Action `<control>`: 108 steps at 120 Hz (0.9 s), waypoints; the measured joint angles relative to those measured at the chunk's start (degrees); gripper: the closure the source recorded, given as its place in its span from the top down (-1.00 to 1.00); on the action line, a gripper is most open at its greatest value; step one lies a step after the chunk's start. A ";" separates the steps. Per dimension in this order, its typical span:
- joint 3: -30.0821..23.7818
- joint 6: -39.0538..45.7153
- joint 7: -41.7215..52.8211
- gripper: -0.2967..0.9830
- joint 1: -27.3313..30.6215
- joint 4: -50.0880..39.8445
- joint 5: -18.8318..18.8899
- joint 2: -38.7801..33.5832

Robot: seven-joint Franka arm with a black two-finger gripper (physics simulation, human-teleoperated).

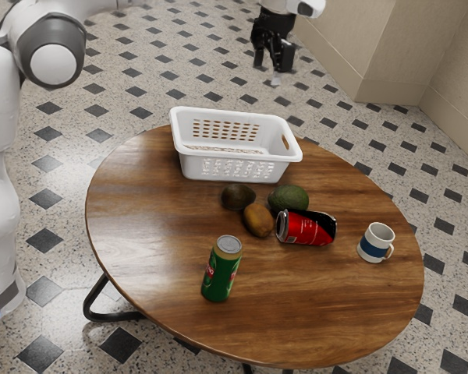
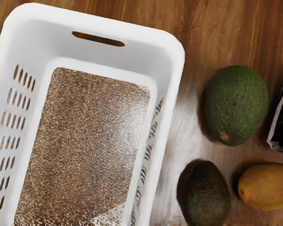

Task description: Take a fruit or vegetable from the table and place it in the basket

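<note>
The white basket (image 2: 172, 70) stands upon the wooden surface (image 2: 146, 9). Near it are two dark green avocados (image 2: 237, 104) and one yellow-brown fruit (image 2: 266, 186).

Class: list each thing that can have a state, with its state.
White plastic basket: upright, empty.
Green metal can: upright.
Red and black metal can: on its side.
White mug with blue band: upright.
Green oval fruit: uncut.
Dark brown oval fruit: uncut.
Orange oval fruit: uncut.
Black gripper: open.
</note>
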 joint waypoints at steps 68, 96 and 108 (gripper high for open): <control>-0.45 -4.51 1.01 0.54 -0.98 8.56 1.32 6.16; -0.70 0.35 1.14 0.54 -5.32 7.16 1.99 11.45; -0.76 1.69 1.21 0.54 -7.12 6.74 2.79 11.50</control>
